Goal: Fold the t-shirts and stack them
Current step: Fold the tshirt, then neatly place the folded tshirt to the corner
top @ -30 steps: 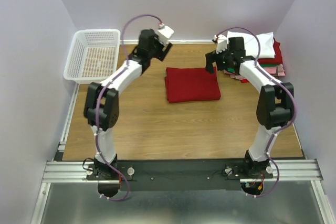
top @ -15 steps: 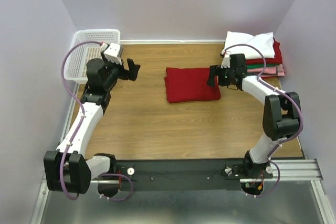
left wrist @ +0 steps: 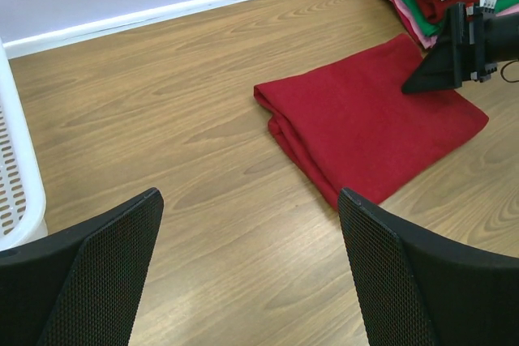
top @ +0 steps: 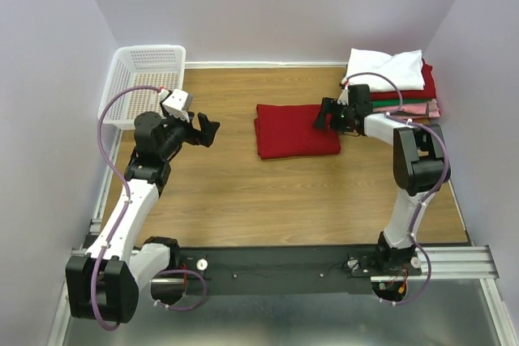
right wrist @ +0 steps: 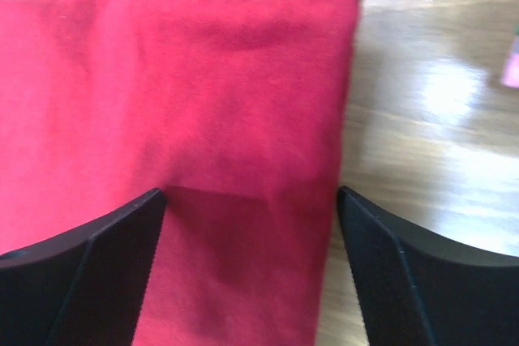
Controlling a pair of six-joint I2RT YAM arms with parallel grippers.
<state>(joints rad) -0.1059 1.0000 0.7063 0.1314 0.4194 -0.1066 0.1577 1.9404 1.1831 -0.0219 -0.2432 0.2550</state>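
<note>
Two arms share your wooden worktop [top: 243, 192], which takes up most of the overhead view. On it, near the centre, lies the folded dark red cloth t-shirt [top: 297, 130], a flat rectangle with its thick folded edge toward your left arm. At the far right corner you have the stack of folded t-shirts [top: 399, 83]: white on top, then dark red, green and pink layers showing at the edges. The white plastic mesh basket [top: 144, 85] sits at the far left corner, its near rim just beside the left arm's wrist.

Your right gripper [top: 328, 115] hangs over the right edge of the folded dark red t-shirt, between that shirt and the stack. Its jaws stand apart; in the right wrist view the shirt's right border runs down between the two dark fingers [right wrist: 89, 273], with red cloth under one and bare wood under the other. Whether the tips touch the cloth you cannot tell from these views.

Your left gripper [top: 204, 130] is well apart from the shirt, over bare wood to its left, pointing toward it. Its jaws are spread wide with nothing between them; the left wrist view shows the shirt lying beyond the fingertips [left wrist: 105, 269].
</note>
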